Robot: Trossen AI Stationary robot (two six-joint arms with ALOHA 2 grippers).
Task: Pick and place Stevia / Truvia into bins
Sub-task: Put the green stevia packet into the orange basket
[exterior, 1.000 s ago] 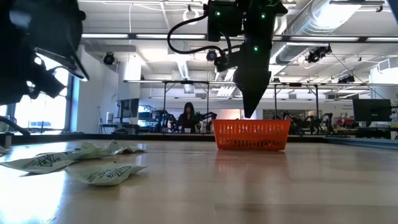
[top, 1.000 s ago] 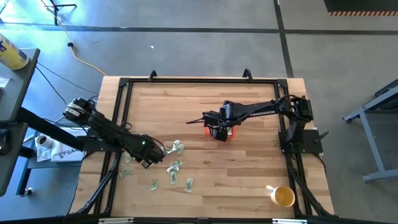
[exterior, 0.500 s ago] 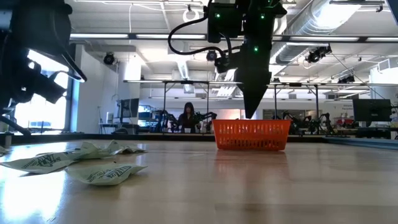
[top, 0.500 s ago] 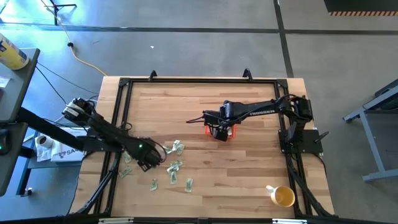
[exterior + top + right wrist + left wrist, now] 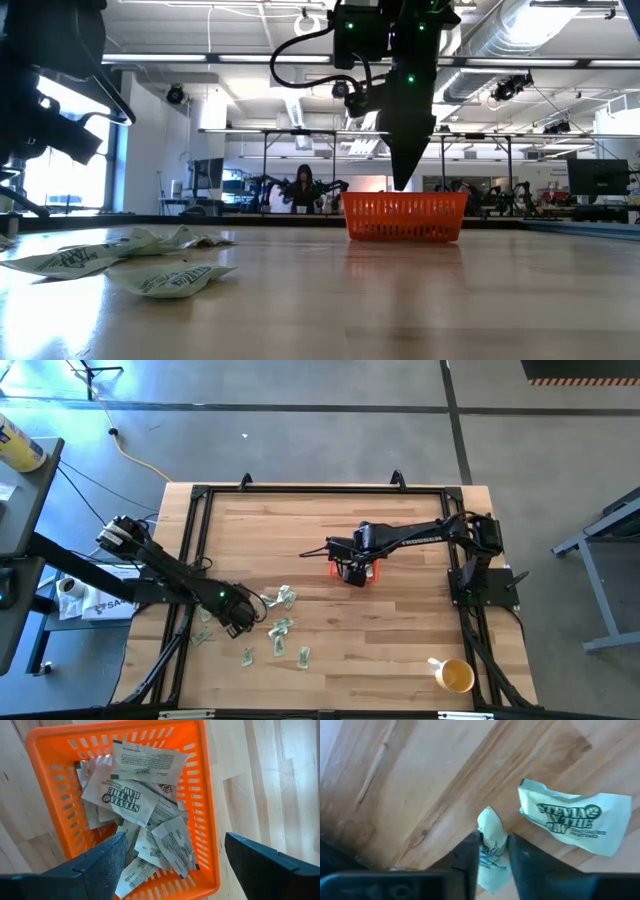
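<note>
A pale green sachet (image 5: 492, 847) is pinched upright between the two dark fingers of the left gripper (image 5: 491, 851), jaws closed to a narrow gap on it, low over the wood table (image 5: 400, 630) at its near-left part. Just beside it, another sachet (image 5: 572, 822) printed "Stevia" lies flat.

From above, approx. seven or eight more loose sachets (image 5: 280, 626) lie scattered near the left gripper (image 5: 246, 612), in the near-left quarter of the table. The orange basket (image 5: 367, 571) sits around mid-table, well apart from them to the right, mostly hidden under the right gripper (image 5: 350, 573).

The right gripper (image 5: 172, 860) hangs straight over the basket (image 5: 210, 820), jaws wide apart w/ nothing between them. Inside the basket is a loose heap of sachets (image 5: 142, 832), several layers deep.

Progress, as a judgement: well underway, maybe past half. A good pile is binned, one sachet is in hand but not yet carried over, the scattered ones are left.

What each view adds: only the right wrist view shows the basket's contents; the table-level view gives just its mesh wall (image 5: 404, 217) w/ the right gripper's (image 5: 402, 175) fingers pointing down above it. Only the left wrist view shows the pinch. Table level shows crumpled sachets (image 5: 165, 278) up close, a person (image 5: 301, 188) far off in the room behind, and the left arm only as a dark mass at the edge. Only the overhead shows a yellow cup (image 5: 456, 676) at the near-right corner.
</note>
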